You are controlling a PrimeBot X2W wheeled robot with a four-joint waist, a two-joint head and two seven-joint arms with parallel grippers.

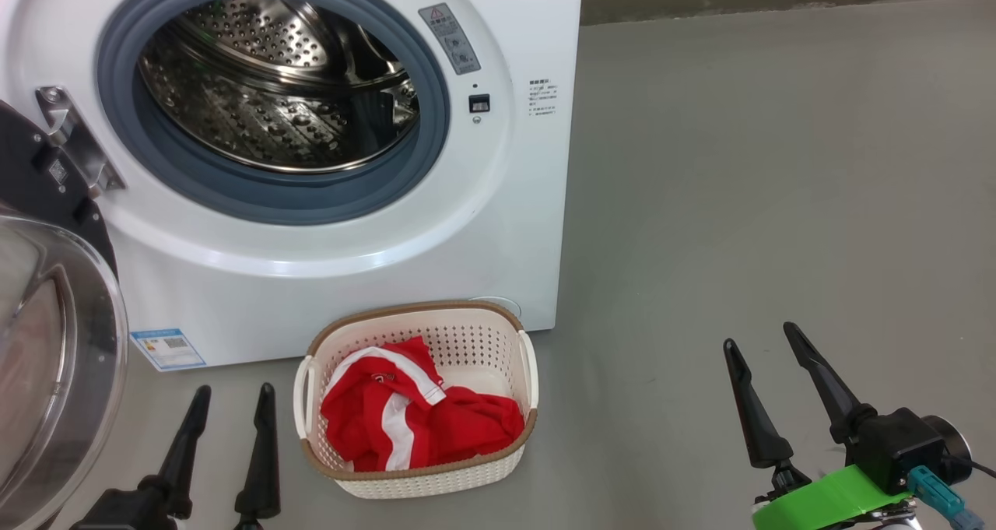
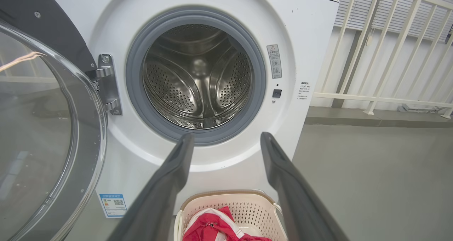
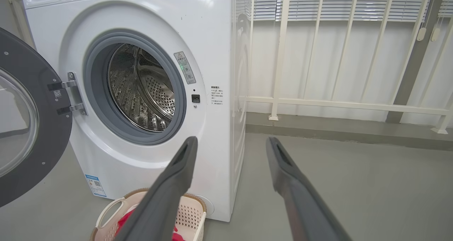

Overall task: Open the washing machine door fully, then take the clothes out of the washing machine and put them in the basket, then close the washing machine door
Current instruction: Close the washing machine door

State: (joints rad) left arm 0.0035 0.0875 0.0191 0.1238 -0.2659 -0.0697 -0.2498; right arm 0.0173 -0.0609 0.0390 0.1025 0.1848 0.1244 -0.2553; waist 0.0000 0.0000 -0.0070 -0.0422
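— How many grippers are showing, and how are they standing?

— Two. The left gripper (image 1: 235,390) is keeping its two dark fingers (image 1: 185,444) spread apart and is pinching nothing. The right gripper (image 1: 759,335) is also standing wide open, with nothing between its two fingers. Both are pointing toward the machine over the grey floor (image 1: 739,164) and are touching no object.

— What is lying nearest to them?

— One basket (image 1: 475,339). It is standing on the floor just beside the left gripper, on its right, and well apart from the right gripper. It is cream-white and perforated, with a brown woven-look rim and two side handles (image 1: 302,386).

— And the clothes?

— The clothes (image 1: 412,425) are lying inside the basket in a crumpled heap, bright red with white stripes. I cannot tell how many pieces there are.

— What is standing behind the basket?

— One washing machine (image 1: 498,226), a white front loader, with the basket close against its foot. One grey rubber ring (image 1: 156,176) is running around one perforated steel drum (image 1: 272,86), which is shining. One blue sticker (image 1: 167,349) is sitting low on the front.

— And the door?

— One washing machine door (image 1: 47,343) is hanging open on a metal hinge (image 1: 74,137) at the machine's left side, near the left gripper. It is showing a black rim and a bulging clear glass window.
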